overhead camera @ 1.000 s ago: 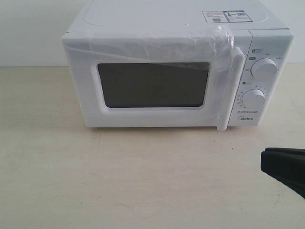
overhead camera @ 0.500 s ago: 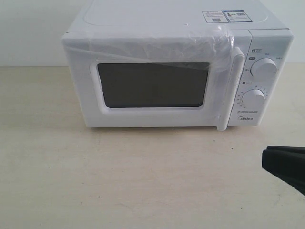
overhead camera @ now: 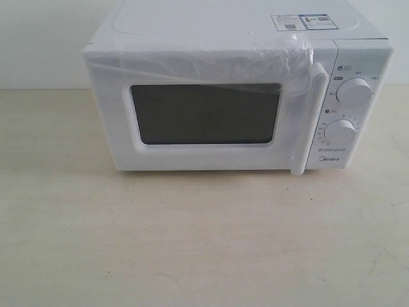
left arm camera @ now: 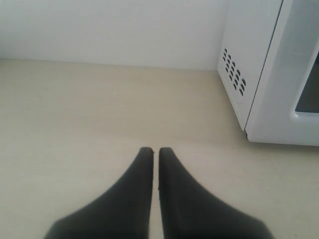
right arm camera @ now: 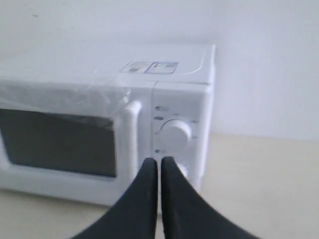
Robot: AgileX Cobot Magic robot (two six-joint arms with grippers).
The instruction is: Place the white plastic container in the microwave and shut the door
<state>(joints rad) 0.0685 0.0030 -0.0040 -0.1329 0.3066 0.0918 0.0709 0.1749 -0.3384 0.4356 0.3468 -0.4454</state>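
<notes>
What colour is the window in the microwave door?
The rectangular door window is dark grey, almost black; the exterior view shows it best.

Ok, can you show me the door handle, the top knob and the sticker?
door handle (overhead camera: 308, 118): exterior view, middle of the white bar.
top knob (overhead camera: 353, 91): exterior view, centre of the round dial.
sticker (overhead camera: 304, 22): exterior view, middle of the label.

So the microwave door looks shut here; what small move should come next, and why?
Probably just rest both arms away from the microwave. The door sits flush, no white plastic container shows on the table in any view, and the left fingers and right fingers are shut on nothing. The dark window hides the inside, so I cannot confirm the container is in there.
</notes>
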